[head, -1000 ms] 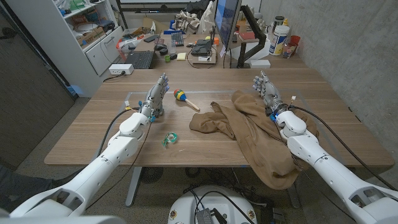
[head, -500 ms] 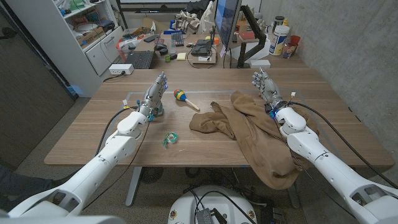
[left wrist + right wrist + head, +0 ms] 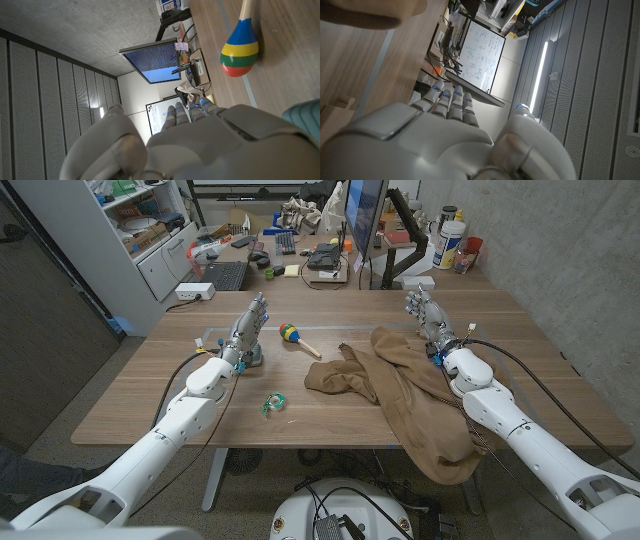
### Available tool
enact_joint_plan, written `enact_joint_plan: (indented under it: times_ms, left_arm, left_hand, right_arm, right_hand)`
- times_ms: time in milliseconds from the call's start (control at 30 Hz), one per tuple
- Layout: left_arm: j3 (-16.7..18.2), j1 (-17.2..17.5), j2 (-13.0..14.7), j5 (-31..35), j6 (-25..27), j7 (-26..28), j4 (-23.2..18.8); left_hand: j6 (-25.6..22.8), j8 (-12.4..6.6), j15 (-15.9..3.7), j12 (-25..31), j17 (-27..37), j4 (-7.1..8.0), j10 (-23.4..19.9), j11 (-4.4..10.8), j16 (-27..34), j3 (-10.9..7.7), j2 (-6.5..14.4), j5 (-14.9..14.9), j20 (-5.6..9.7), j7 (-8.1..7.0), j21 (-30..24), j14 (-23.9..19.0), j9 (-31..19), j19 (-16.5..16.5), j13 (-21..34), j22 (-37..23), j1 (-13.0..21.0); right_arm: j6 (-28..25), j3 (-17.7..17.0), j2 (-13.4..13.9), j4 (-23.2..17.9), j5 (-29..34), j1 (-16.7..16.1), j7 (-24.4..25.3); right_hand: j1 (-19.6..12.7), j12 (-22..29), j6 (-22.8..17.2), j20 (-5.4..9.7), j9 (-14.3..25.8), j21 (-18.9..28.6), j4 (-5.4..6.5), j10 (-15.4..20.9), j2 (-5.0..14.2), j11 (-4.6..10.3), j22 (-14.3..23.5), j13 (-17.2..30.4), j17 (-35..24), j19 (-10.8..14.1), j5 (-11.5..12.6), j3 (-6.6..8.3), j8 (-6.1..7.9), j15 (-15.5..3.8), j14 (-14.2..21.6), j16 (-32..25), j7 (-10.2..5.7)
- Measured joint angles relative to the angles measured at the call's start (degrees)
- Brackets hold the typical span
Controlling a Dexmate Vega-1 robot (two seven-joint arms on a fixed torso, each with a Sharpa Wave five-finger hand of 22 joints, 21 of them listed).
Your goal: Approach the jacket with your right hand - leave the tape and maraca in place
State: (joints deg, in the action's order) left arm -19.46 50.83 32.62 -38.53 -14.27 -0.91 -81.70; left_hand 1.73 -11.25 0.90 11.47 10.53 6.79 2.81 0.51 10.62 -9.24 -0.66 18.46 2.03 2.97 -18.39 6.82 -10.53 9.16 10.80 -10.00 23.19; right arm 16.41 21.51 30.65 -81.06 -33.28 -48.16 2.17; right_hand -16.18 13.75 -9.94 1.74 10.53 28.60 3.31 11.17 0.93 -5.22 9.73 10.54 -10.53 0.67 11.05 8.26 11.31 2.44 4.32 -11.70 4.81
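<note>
Right hand beside the jacket

Right hand (image 3: 425,317) stands with fingers spread, holding nothing, just at 2 o'clock of the brown jacket (image 3: 400,392). Maraca (image 3: 293,336) lies at 10 o'clock on the bench (image 3: 150,395), tape (image 3: 273,403) at 8 o'clock; left hand (image 3: 250,330) is also spread.

A brown jacket (image 3: 400,395) lies crumpled on the wooden worktop (image 3: 150,405), trailing over the near edge toward 5 o'clock. The right hand (image 3: 424,316) is raised just beside its collar at 2 o'clock, fingers apart, holding nothing. The left hand (image 3: 250,328) stands at 10 o'clock, empty. The maraca (image 3: 294,336) lies near 11 o'clock, the tape (image 3: 273,403) toward 8 o'clock.
</note>
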Motion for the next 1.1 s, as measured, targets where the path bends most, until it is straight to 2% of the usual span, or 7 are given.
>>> enact_joint_plan:
  times_ms: [233, 567, 900, 1100]
  left_arm:
    - [0.00, -0.13, 0.17, -0.21, 0.80, -0.05, -0.28]
    - [-0.14, -0.56, 0.24, -0.22, 1.23, -0.19, -0.34]
    - [-0.24, -0.60, 0.41, -0.05, 1.60, -0.04, -0.67]
    - [-0.24, -0.45, 0.58, 0.06, 1.90, 0.31, -1.14]
  left_hand:
    - [0.00, 0.00, 0.00, 0.00, 0.00, 0.00, 0.00, 0.00, 0.00, 0.00, 0.00, 0.00, 0.00, 0.00, 0.00, 0.00, 0.00, 0.00, 0.00, 0.00, 0.00]
    - [0.00, 0.00, 0.00, 0.00, 0.00, -0.24, 0.00, 0.00, 0.00, 0.24, 0.00, 0.00, 0.00, 0.00, 0.00, 0.00, 0.00, 0.00, 0.00, 0.00, 0.00]
    - [-0.31, 0.00, 0.00, 0.00, -0.01, -0.24, 0.00, 0.00, 0.00, 0.24, 0.00, 0.00, 0.00, -0.32, 0.39, 0.00, 0.01, -0.01, 0.00, 0.01, 0.00]
    - [-0.30, 0.00, 0.00, 0.00, -0.01, -0.24, 0.00, 0.00, 0.00, 0.24, 0.30, 0.00, 0.00, -0.32, 0.61, 0.00, 0.01, -0.01, 0.00, 0.01, 0.30]
  right_arm:
    - [-0.17, -0.15, 0.56, -0.89, 0.45, 0.01, 0.13]
    - [0.31, -0.45, 1.45, -1.59, 1.34, 0.14, -0.15]
    - [0.54, -1.14, 3.57, -2.90, 2.37, -0.13, -0.56]
    - [1.13, -1.83, 4.50, -3.32, 2.41, -0.60, -0.92]
  right_hand:
    - [0.00, 0.00, 0.00, -0.34, 0.00, -0.22, -0.16, 0.52, 0.00, 0.10, 0.00, 0.00, 0.00, 0.34, 0.00, 0.17, 0.00, 0.00, 0.00, 0.00, 0.00]
    - [0.00, 0.00, -0.42, 0.02, 0.00, -0.22, -0.48, 1.29, 0.00, 0.35, 0.00, 0.00, 0.01, 1.04, 0.00, -0.01, 0.00, 0.12, 0.93, 0.00, -0.42]
    - [0.00, 0.00, -0.72, 0.09, -0.01, -0.22, -0.48, 1.84, 0.00, 0.82, -0.01, -0.01, 0.00, 1.96, 0.00, -0.01, 0.00, -0.10, 1.33, 0.00, -0.73]
    - [0.00, 0.00, -0.72, 0.01, -0.01, -0.44, -0.47, 2.14, 0.00, 0.51, -0.01, -0.01, 0.01, 2.07, 0.00, -0.01, 0.00, -0.41, 1.64, 0.00, -0.72]
